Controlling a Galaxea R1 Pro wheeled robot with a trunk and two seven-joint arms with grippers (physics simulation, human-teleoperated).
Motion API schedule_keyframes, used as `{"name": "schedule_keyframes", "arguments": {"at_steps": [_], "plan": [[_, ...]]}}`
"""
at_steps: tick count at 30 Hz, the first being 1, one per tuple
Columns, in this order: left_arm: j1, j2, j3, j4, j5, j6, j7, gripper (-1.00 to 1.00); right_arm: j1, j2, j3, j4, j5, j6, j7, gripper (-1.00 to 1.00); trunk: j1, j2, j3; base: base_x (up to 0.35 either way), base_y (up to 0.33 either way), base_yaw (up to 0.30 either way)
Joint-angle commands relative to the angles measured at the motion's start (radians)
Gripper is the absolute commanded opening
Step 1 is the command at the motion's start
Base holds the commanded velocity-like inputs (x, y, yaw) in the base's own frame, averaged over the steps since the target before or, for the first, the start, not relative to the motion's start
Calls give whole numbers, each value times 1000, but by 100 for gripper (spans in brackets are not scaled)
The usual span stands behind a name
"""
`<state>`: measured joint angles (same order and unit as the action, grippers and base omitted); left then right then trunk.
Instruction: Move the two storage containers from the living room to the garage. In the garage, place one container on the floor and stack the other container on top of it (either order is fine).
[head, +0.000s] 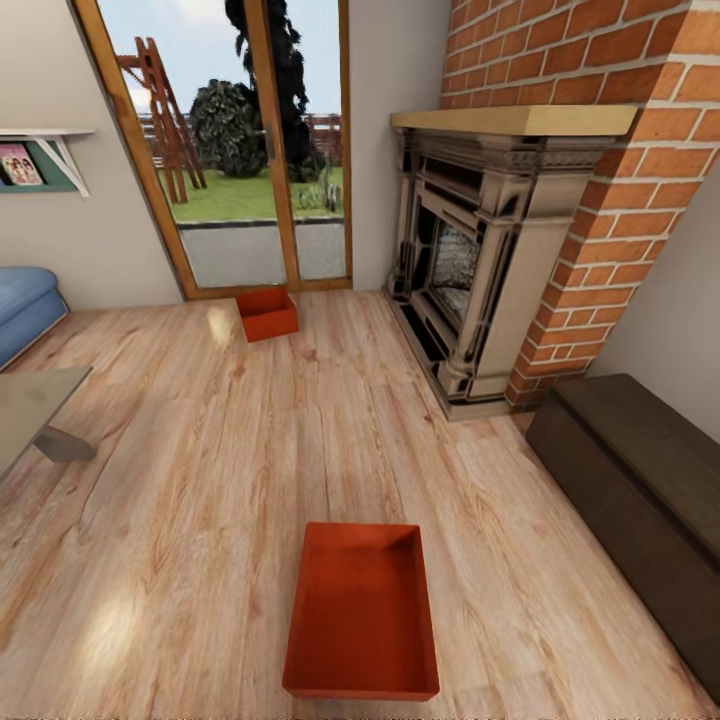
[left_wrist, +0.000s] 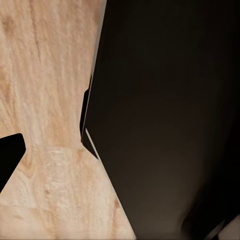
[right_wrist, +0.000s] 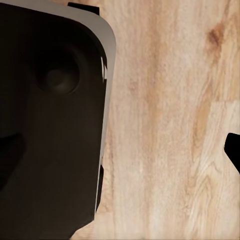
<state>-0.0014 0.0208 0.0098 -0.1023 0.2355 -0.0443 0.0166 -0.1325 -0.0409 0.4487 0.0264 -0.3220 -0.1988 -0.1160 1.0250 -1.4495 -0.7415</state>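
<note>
on the light wood floor of the living room, the far container lies near the glass doors, and the near container lies just before the robot, left of the brick fireplace. i judge it best to lower both arms evenly onto the near one. whether the grippers are apart or together, i cannot tell. no writing can be read.
</note>
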Motion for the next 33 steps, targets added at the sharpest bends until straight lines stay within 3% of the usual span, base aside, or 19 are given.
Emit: {"name": "schedule_keyframes", "arguments": {"at_steps": [1,33], "plan": [[0,0,1,0,3,-2,1,100,-1,1,8,3,-8,-5,-1,100,0,0,-2,0,0,0],[0,-4,-4,3,0,-3,0,100,-1,1,5,3,-8,-7,-1,100,0,0,-54,0,0,0]]}}
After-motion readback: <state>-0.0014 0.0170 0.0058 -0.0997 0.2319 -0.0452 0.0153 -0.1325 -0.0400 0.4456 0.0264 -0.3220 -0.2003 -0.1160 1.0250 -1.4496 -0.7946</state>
